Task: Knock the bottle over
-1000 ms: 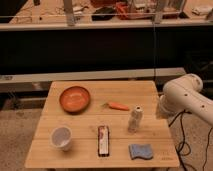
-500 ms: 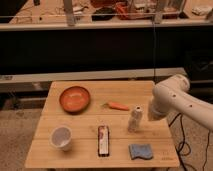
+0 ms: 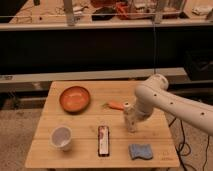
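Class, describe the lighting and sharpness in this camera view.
Camera view: soft overall, the bottle blurred against the arm, where the hand is indistinct; warm light on the wooden table; dark band behind; the cup reads bright.

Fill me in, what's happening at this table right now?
A white robot arm reaches in from the right over a wooden table, its tool close behind a small pale bottle. The bottle leans to the left, not yet knocked over. Around it lie a carrot, an orange bowl, a white cup, a flat snack bar and a blue sponge, all apart from the arm.
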Robot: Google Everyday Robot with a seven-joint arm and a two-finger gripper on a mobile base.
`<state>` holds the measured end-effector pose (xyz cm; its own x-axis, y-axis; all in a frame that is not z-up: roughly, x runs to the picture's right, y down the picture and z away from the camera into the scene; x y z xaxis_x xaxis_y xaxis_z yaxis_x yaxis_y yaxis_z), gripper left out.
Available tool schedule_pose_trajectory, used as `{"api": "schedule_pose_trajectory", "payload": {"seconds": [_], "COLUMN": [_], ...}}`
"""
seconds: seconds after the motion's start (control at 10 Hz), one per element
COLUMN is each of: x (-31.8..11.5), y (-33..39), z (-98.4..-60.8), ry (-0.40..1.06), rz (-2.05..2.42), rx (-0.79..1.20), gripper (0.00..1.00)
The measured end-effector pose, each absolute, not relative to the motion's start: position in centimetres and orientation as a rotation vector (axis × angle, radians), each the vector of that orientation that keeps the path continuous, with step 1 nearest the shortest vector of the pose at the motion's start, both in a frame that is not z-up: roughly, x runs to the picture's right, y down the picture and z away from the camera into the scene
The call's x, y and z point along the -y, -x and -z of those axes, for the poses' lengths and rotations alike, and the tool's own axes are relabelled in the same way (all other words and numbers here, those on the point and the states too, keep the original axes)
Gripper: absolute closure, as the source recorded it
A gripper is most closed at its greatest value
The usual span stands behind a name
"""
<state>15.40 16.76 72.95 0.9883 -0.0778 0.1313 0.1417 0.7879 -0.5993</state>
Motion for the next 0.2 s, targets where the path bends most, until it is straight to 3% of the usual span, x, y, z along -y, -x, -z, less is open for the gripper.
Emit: {"api": "schedule_pose_trajectory", "payload": {"seconds": [0.2], "x": [-17.00], "y": [-15.44], "z": [-72.72], "ry": [0.666], "rz": [0.113], "rx": [0.117], "gripper": [0.99]}}
